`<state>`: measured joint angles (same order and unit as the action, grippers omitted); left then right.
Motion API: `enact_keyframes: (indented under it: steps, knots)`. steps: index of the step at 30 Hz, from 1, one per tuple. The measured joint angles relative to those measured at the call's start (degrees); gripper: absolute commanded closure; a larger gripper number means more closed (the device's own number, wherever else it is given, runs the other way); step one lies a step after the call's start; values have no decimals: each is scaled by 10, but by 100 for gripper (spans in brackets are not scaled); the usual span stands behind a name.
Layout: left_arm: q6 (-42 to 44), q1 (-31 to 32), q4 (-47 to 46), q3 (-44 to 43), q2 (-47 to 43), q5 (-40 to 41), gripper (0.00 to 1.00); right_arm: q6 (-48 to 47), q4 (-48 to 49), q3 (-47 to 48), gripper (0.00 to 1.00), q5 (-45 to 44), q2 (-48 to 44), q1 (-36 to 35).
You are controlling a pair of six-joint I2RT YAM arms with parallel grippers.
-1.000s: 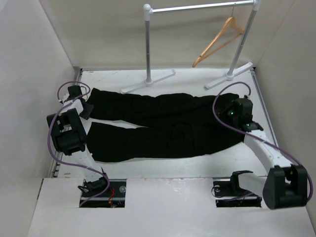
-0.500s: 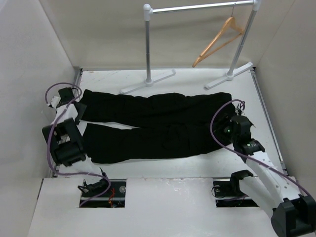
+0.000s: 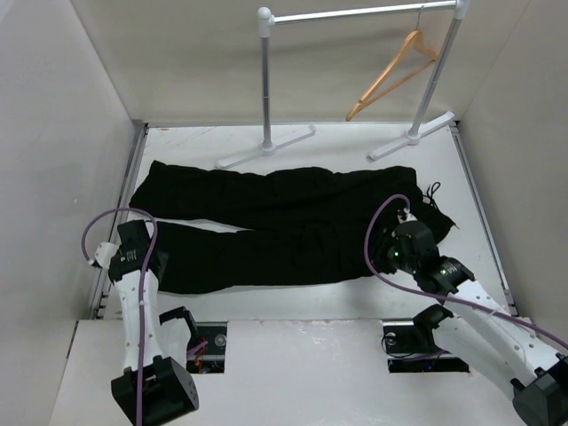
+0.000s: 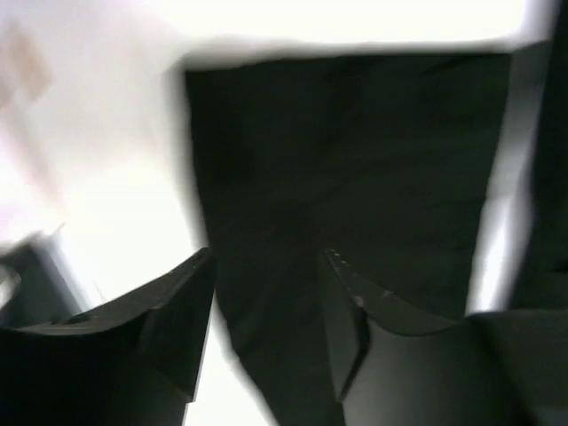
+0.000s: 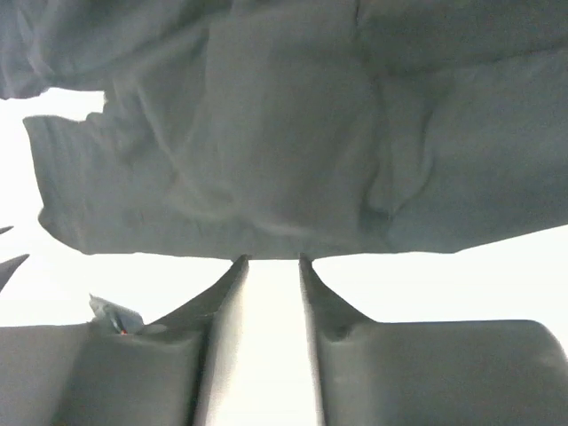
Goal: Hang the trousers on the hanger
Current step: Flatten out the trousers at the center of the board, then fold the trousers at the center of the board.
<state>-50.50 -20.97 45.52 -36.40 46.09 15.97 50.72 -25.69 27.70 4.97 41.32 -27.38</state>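
barely started. trousers (image 3: 284, 222) lie flat across table (image 3: 355, 146), legs left, waist right, nothing lifted. hanger (image 3: 390, 75) hangs bare on rail (image 3: 355, 12), far right, well apart. left gripper (image 4: 266, 257) over near-left cuff, jaws parted, empty. right gripper (image 5: 271, 259) at near waist hem, narrow gap; pinching or not, can't tell. grab, carry, drape all remain.

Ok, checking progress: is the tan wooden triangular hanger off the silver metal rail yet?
No, the tan wooden hanger hangs by its hook from the silver rail, far from the black cloth trousers.
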Motion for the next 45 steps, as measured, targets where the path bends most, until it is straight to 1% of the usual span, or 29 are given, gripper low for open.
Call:
enact_keyframes:
  steps: [2,6,9,10,11,16,18,19,20,21,22,23,25,26,27,28,29,30,31,32,33,35,36,38,39,42,45]
  knots:
    - [-21,1,49,1,-8,-1,49,-2,-14,0,49,2,-6,-21]
    - [-63,2,93,8,-10,-15,48,-6,-30,0,37,6,-15,-28]
    - [-87,2,114,16,-3,-13,48,-8,-38,0,33,11,-22,-28]
    - [-92,2,116,18,6,-9,50,-9,-39,0,32,13,-23,-28]
    - [-97,2,115,20,16,-5,48,-11,-41,1,32,15,-24,-28]
    - [-111,2,78,41,78,12,48,-17,-44,6,30,21,-23,-28]
    - [-114,2,52,54,101,13,56,-20,-45,7,30,22,-23,-27]
    - [-115,2,37,63,111,12,65,-21,-47,7,30,23,-23,-27]
    - [-118,2,21,72,119,10,76,-23,-49,7,30,23,-23,-25]
    - [-120,2,8,79,123,8,84,-25,-52,8,30,24,-23,-22]
    - [-123,2,-3,86,125,5,88,-26,-55,8,31,24,-23,-18]
    - [-120,2,-17,87,122,3,92,-27,-58,9,32,24,-23,-11]
    - [-119,-3,-37,91,117,-1,97,-29,-62,11,40,24,-24,9]
    - [-119,-6,-45,92,113,-4,98,-30,-64,12,51,23,-25,21]
    - [-118,-8,-54,93,105,-7,98,-31,-68,14,68,23,-26,37]
    - [-116,-8,-61,93,94,-8,98,-31,-72,16,82,22,-29,55]
    - [-115,-7,-66,92,80,-9,99,-31,-78,18,90,19,-31,74]
    - [-111,-2,-67,88,65,-8,99,-30,-87,21,93,14,-34,97]
    - [-108,5,-67,80,51,-8,99,-29,-98,26,93,5,-37,123]
    - [-104,13,-67,70,38,-7,99,-28,-106,31,90,-6,-39,148]
    - [-100,21,-69,60,28,-7,99,-27,-115,36,84,-20,-40,176]
    - [-94,42,-76,44,7,-3,99,-24,-132,46,67,-52,-37,229]
    - [-93,52,-81,40,-1,-1,99,-23,-140,54,62,-70,-29,254]
    - [-90,70,-84,39,-12,1,99,-23,-149,68,54,-107,-4,296]
    - [-89,77,-84,40,-13,2,99,-23,-148,74,52,-122,13,316]
    - [-89,90,-87,40,-7,3,99,-25,-127,78,50,-152,79,379]
    - [-89,97,-95,40,17,4,99,-27,-95,78,50,-167,156,425]
